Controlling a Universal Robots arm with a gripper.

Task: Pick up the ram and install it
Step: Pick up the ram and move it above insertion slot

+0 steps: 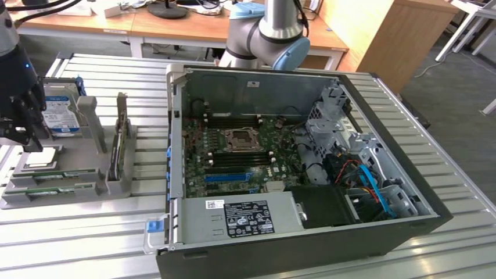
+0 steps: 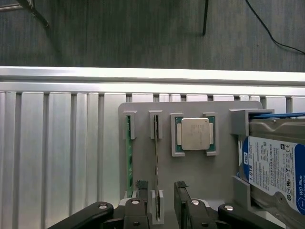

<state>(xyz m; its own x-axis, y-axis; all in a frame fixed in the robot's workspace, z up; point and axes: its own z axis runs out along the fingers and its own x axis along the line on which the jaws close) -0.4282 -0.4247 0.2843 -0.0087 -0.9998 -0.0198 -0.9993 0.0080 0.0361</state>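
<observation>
Two ram sticks stand on edge in a grey holder. The green one is beside the gripper, and the other runs in line with the gap between the fingers. My gripper hangs above the holder, open, with one dark fingertip on each side of that second ram and nothing gripped. In the exterior view the gripper is at the far left over the holder, and the ram sticks lie along its near side. The motherboard's black slots sit inside the open case.
The holder also carries a CPU and a blue-labelled hard drive. An expansion card stands upright on the holder. The open computer case fills the slatted metal table's middle. The arm's base stands behind it.
</observation>
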